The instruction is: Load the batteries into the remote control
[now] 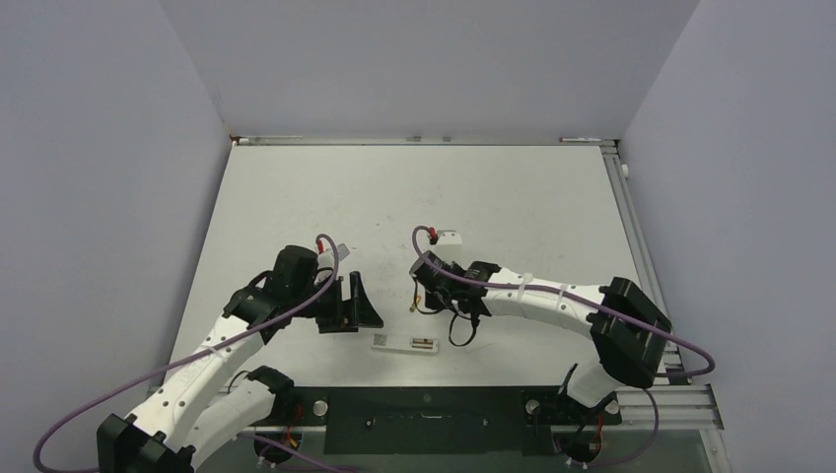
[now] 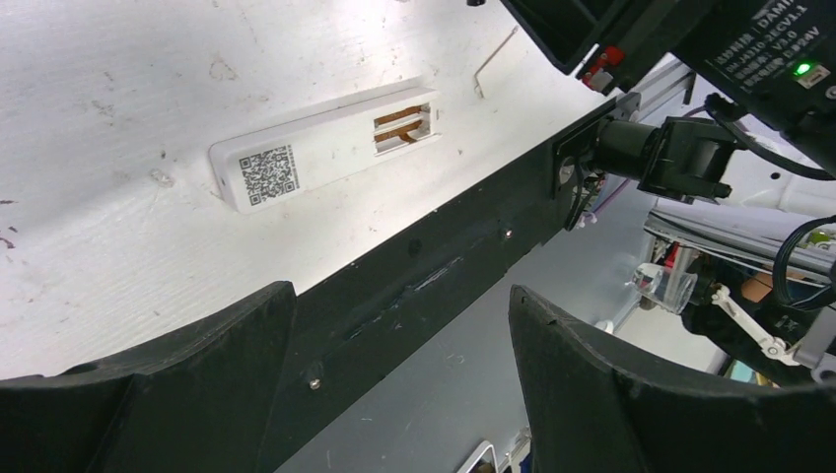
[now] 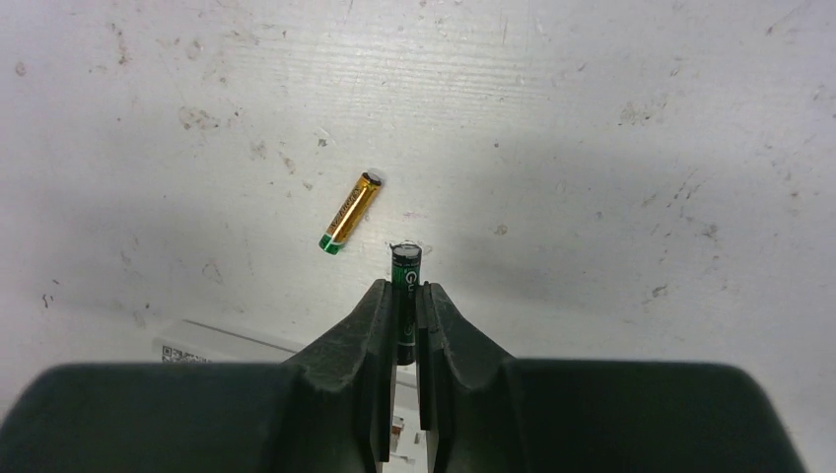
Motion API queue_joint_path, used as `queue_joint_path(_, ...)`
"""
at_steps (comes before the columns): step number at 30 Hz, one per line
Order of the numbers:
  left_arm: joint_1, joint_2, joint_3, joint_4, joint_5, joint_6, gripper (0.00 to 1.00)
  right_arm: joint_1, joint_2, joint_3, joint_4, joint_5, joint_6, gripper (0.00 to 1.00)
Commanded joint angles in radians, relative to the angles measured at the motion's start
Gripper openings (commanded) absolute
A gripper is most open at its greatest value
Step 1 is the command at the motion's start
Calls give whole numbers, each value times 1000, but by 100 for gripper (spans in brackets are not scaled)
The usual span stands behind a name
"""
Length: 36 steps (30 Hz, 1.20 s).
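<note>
The white remote control lies flat near the table's front edge, between the two arms. In the left wrist view it shows a QR label and an open battery recess with nothing in it. My right gripper is shut on the dark battery, whose end sticks out past the fingertips, just above the table. The gold battery lies loose on the table to its left. My left gripper is open and empty, just left of the remote.
A small white piece is fixed to the back of the right gripper. The black mounting bar runs along the table's near edge, close to the remote. A metal rail borders the right side.
</note>
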Motion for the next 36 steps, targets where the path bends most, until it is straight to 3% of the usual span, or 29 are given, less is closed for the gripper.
queue_joint_path(1,14,20,19,92,53,-34,76,-19,-97,-25,53,-57,-195,8)
queue_joint_path(8,31,60,-2,187,128,-83,76,-21,-176,-42,51,-144,-380,8)
queue_joint_path(20,37,89,-39,217,70,-124,75,-10,-289,-52,13,-412,-774,8)
queue_joint_path(25,39,71,-73,232,54,-146,75,-4,-285,-25,-25,-524,-921,8)
queue_joint_path(36,44,40,-146,256,40,-207,75,17,-195,16,-123,-616,-1243,8)
